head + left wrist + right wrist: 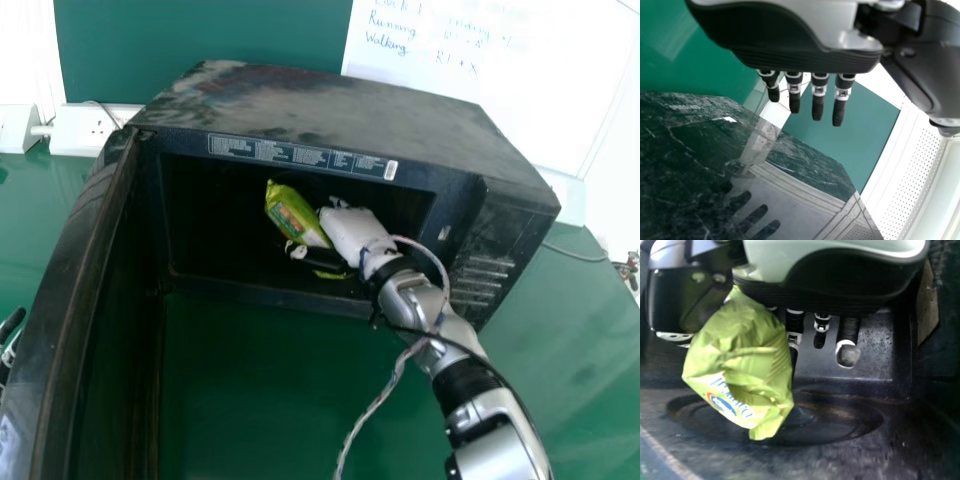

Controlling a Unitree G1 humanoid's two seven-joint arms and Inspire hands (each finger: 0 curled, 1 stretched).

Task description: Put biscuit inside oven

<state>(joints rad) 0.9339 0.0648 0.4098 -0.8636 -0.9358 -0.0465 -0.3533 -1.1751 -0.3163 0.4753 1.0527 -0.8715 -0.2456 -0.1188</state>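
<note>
The right arm [452,345] slants in from the lower right of the head view, its forearm pointing up and leftward. The wrist [385,265] lies just right of centre, with the right hand [352,232] beyond it, fingers [847,356] bent. At the left edge, below mid-height, is part of the left hand [11,324]; in the left wrist view its fingers [839,107] are straight, side by side and slightly spread.
</note>
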